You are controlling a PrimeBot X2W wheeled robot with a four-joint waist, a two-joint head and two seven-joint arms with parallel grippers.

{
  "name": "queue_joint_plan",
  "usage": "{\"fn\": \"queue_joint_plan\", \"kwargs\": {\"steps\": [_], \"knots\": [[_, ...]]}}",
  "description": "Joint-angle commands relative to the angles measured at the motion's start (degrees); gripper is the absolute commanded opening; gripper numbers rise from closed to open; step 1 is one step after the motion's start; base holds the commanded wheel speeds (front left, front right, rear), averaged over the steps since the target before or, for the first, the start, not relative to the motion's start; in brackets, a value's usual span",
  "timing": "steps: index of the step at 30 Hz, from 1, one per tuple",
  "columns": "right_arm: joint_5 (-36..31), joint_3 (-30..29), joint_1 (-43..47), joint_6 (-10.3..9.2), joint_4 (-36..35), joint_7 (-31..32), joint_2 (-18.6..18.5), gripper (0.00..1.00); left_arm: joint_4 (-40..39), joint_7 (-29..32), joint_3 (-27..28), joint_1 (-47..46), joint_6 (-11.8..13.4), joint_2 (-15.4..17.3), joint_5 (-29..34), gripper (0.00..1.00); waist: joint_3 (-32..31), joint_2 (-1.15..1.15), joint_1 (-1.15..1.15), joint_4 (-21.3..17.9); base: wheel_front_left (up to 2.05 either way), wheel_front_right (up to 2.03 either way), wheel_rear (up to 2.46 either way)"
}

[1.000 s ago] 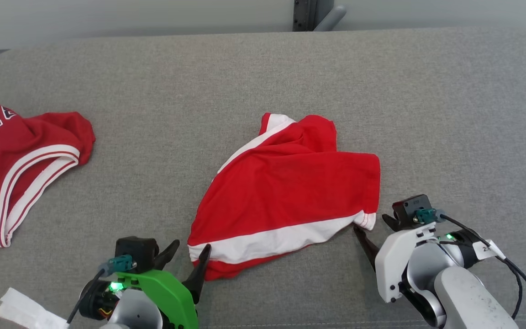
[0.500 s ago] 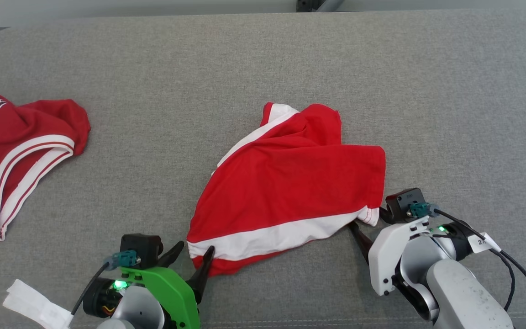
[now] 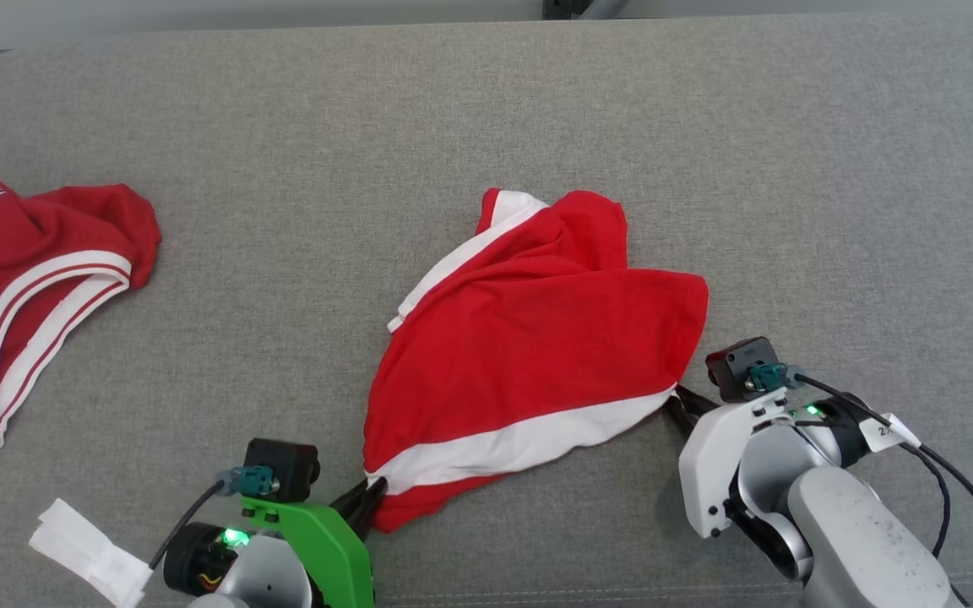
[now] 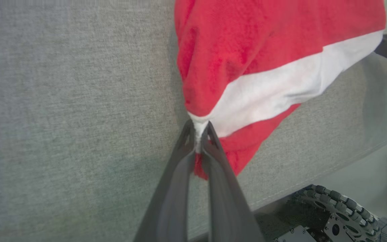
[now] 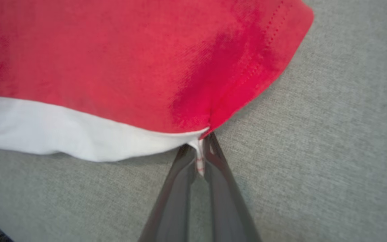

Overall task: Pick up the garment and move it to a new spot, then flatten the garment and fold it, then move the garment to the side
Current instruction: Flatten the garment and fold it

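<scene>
Left gripper (image 3: 371, 491): went from spread to pinching the garment's (image 3: 537, 355) near-left white-band corner.
Right gripper (image 3: 677, 399): likewise closed, on the near-right corner.
Garment: lay crumpled, mid-counter (image 3: 486, 110).
Meaning: both grasps looked set; the lift could follow.

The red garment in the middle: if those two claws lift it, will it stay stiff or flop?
Probably floppy: the garment lies in soft folds and bunches where the left gripper and right gripper pinch its corners. Likely light, since the cloth looks thin; it should sag between them.
</scene>
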Motion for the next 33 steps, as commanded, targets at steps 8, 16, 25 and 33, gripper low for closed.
{"fn": "queue_joint_plan", "kwargs": {"steps": [8, 16, 25, 33], "knots": [[3.6, 1.0, 0.8, -0.08, -8.2, 4.5, -4.4, 0.00, -8.4, 2.7, 0.1, -0.5, 0.4, 3.6, 0.5, 0.00, -1.1, 0.00, 0.00, -1.3, 0.00, 0.00, 0.00], [10.4, -3.7, 2.3, -0.08, -27.1, 10.6, -11.8, 0.00, -24.7, 8.9, 0.0, -4.8, 0.0, 8.0, -1.4, 0.00, -0.6, 0.00, 0.00, -3.5, 0.00, 0.00, 0.00], [16.6, -10.0, -16.7, -0.07, -28.8, 17.5, -15.4, 0.00, -22.9, 16.9, 2.9, -29.4, -0.3, 9.1, -9.2, 0.00, 4.1, 0.00, 0.00, -6.4, 0.00, 0.00, 0.00], [8.5, -15.2, -45.7, -0.09, -11.0, 10.6, -6.8, 0.00, -0.4, 10.5, 3.5, -60.0, -0.4, 5.7, -6.4, 0.00, 14.7, 0.00, 0.00, -7.0, 0.00, 0.00, 0.00]]}}
